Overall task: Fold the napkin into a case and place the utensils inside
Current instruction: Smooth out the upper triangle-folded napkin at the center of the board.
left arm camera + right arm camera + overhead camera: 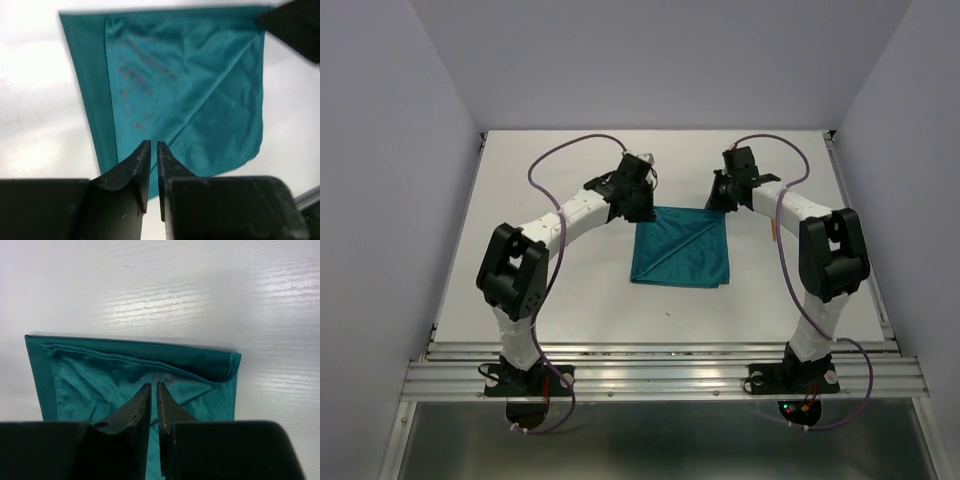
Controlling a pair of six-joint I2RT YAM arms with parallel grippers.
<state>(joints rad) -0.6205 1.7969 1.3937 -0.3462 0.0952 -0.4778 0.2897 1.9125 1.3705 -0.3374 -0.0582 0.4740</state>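
Note:
The teal napkin (681, 255) lies flat mid-table, folded into a rough square with a diagonal fold line across it. It fills the left wrist view (200, 100) and the lower part of the right wrist view (100, 380). My left gripper (642, 212) hovers at its far left corner, jaws slightly open and empty (153, 143). My right gripper (718, 200) is over its far right corner, jaws shut and empty (153, 385). A thin orange utensil (775, 234) shows as a sliver beside my right forearm. The other utensil is out of view.
The white table (570, 300) has a raised rail along its right side (860, 230) and a metal rail at its near edge (660, 350). The right gripper's dark body shows in the left wrist view's top right corner (295, 25).

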